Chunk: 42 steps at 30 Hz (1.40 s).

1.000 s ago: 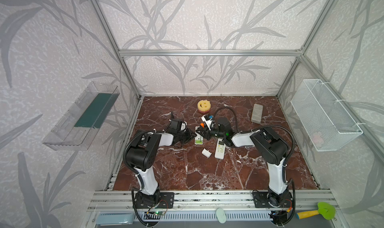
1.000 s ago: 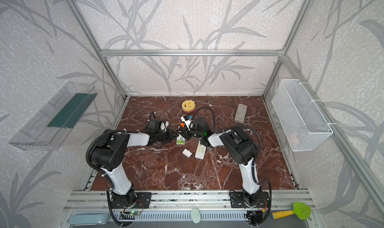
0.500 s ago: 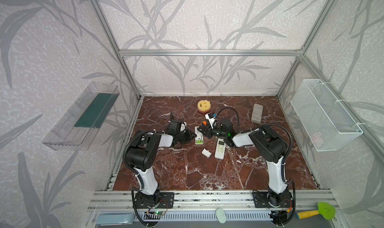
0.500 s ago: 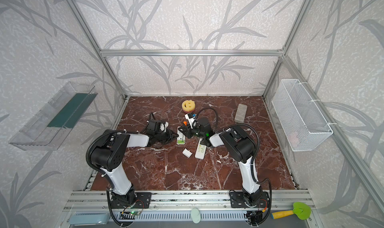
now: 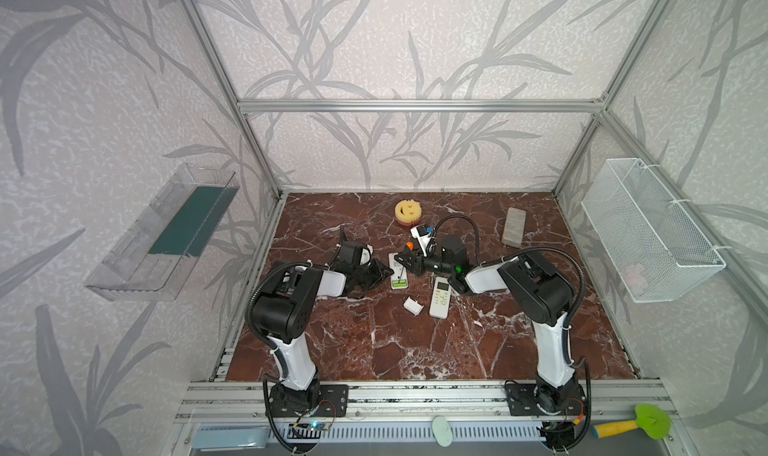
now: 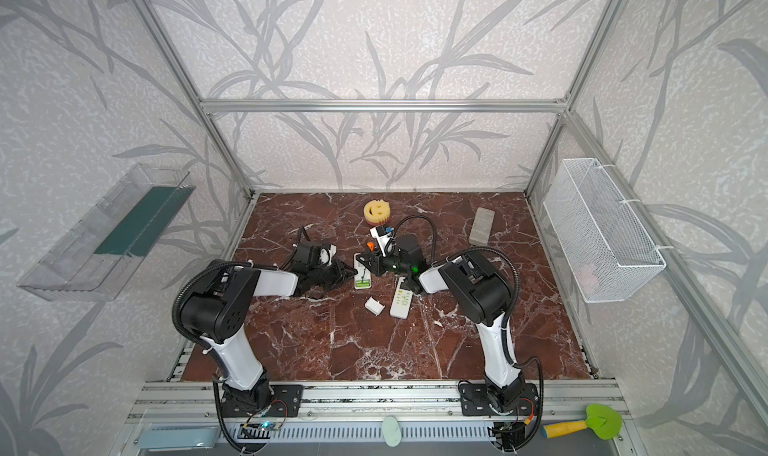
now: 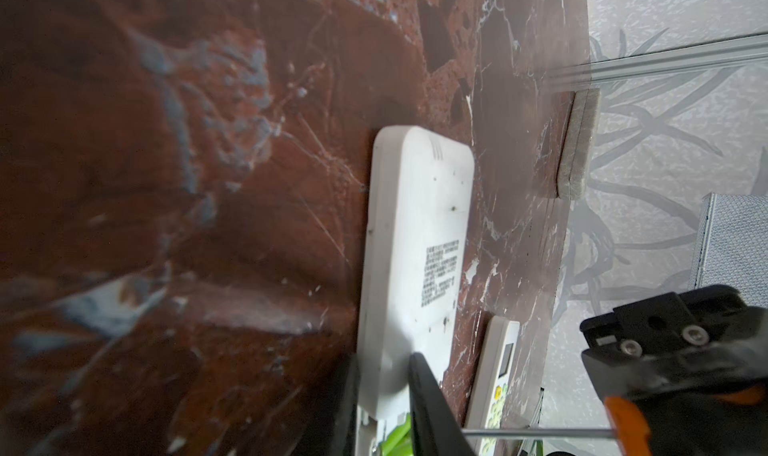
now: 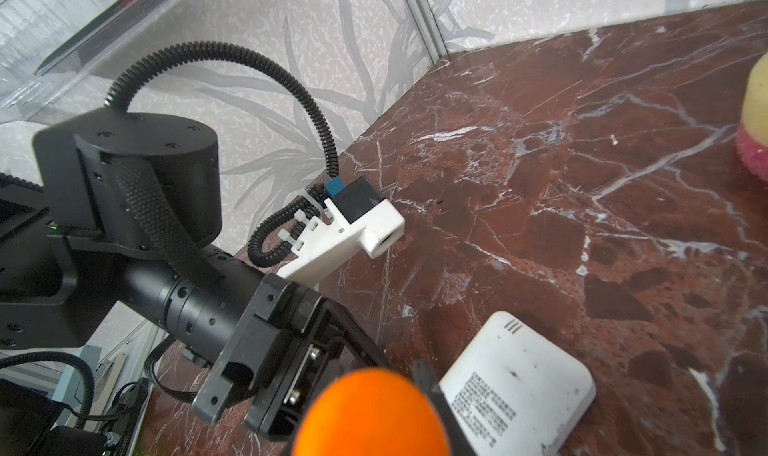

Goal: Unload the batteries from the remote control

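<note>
A white remote control (image 5: 397, 267) (image 6: 361, 269) lies face down, its battery bay open at the near end. Lime-green batteries (image 5: 399, 284) (image 7: 395, 437) sit in the bay. My left gripper (image 5: 385, 272) (image 7: 384, 377) is shut on the remote's long edge (image 7: 415, 242), one finger on each side. My right gripper (image 5: 409, 262) (image 6: 371, 262) is shut on an orange-handled screwdriver (image 7: 625, 422) (image 8: 370, 416). The screwdriver's steel shaft (image 7: 536, 433) reaches towards the bay. In the right wrist view the handle hides that gripper's own fingertips.
A second remote (image 5: 439, 298) lies face up just right of the first, with a small white cover (image 5: 413, 306) beside it. Behind them are a yellow smiley sponge (image 5: 407, 211) and a grey block (image 5: 513, 227). A wire basket (image 5: 648, 229) hangs on the right wall, a clear shelf (image 5: 166, 234) on the left.
My left gripper has edged right onto the remote's side. My right gripper has shifted a little right with the screwdriver.
</note>
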Tool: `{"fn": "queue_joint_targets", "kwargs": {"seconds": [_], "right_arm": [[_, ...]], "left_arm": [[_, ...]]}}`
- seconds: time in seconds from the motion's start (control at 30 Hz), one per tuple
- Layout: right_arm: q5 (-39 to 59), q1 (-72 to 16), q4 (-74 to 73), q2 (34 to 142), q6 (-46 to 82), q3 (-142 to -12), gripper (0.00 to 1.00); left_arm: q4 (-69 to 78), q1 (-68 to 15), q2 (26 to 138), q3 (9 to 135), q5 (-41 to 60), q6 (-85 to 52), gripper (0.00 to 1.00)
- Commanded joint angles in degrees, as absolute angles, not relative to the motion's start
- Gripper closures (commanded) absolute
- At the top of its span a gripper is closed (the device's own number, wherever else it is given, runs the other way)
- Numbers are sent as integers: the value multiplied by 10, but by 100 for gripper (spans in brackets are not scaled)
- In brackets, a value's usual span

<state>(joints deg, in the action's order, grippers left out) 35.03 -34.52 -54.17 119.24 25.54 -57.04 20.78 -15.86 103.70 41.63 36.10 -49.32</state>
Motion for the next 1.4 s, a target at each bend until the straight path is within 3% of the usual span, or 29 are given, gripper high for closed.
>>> {"fn": "queue_joint_targets", "kwargs": {"seconds": [0.0,0.97,1.37], "right_arm": [[363,-344,-559,1199,262,-577,100],[377,-343,-435,1161,250,-607,100],[308,-341,-431,1121,245,-594,100]], "left_arm": [[178,-168,1039,397,356,-504,75],[171,-171,1026,390,353,-500,75],[146,-170,1006,398,348,-485,75]]}}
